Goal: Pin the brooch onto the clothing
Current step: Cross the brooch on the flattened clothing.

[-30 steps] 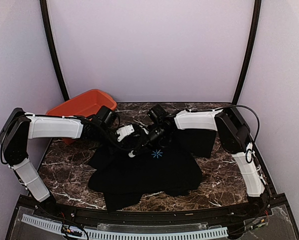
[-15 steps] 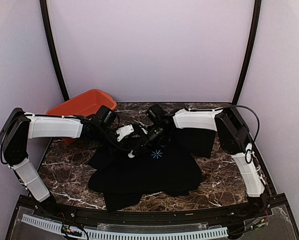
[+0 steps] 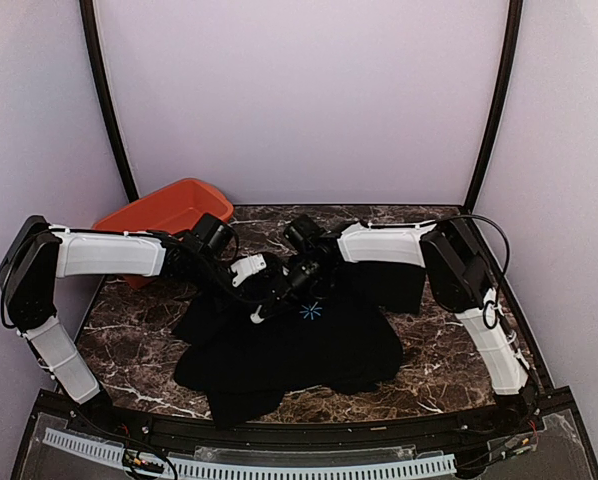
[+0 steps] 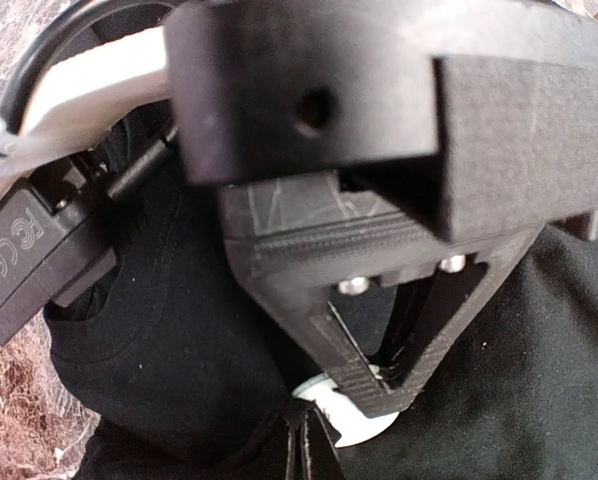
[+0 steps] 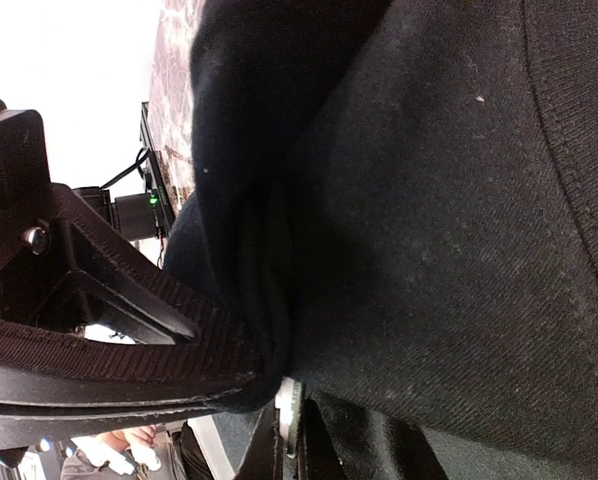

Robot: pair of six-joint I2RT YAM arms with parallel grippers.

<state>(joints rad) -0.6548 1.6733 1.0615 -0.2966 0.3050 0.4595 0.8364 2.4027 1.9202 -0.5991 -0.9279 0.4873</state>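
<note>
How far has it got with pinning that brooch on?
Done: the black T-shirt lies on the marble table. In hand: the left jaws pinch a fold of it, while the right jaws look closed on the brooch, held against the fabric. Left: fastening it, which I cannot see done, then letting go.

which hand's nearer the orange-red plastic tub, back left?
Left. The left hand is over the black T-shirt, front-right of the orange-red plastic tub; the right hand is farther right, holding the brooch.
</note>
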